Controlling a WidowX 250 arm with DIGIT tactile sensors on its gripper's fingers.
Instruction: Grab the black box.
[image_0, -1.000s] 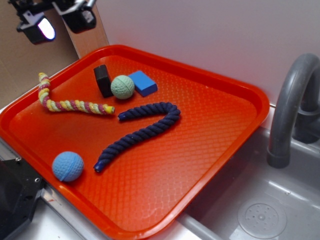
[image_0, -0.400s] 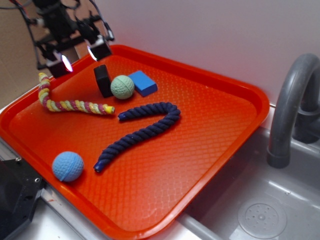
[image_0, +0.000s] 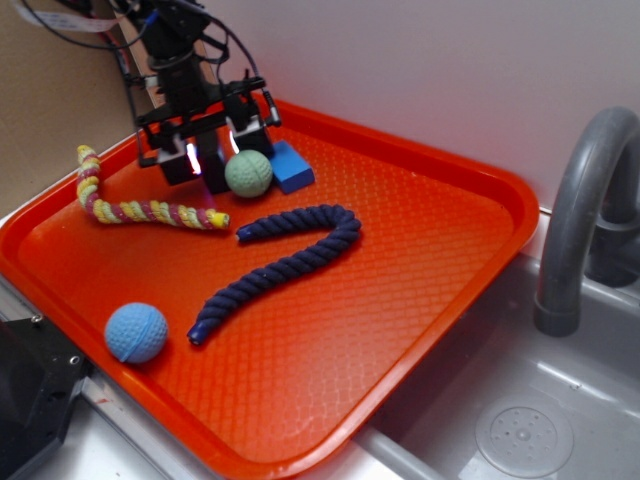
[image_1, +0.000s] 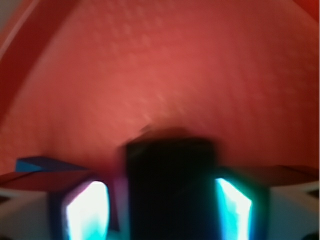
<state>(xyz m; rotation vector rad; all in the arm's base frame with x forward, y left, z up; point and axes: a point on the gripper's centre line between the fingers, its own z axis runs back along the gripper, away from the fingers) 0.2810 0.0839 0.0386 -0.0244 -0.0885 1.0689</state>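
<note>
Since the arm swung in from the far corner a second ago, over the orange tray (image_0: 420, 300), the gripper (image_0: 212, 152) now straddles the black box (image_1: 171, 190) beside the green ball (image_0: 248, 173); jaws open, contact unclear through wrist blur.

Box (image_1: 170, 185) apparently between gripper (image_0: 210, 150) fingers, beside ball (image_0: 248, 173), on tray (image_0: 420, 300).

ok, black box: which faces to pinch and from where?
Come from above, as the gripper is now, open with a finger on each side. Pinch the black box across its two broad flat faces; it stands upright on the tray. The green ball sits close beside it, so keep that finger tight to the box.
</note>
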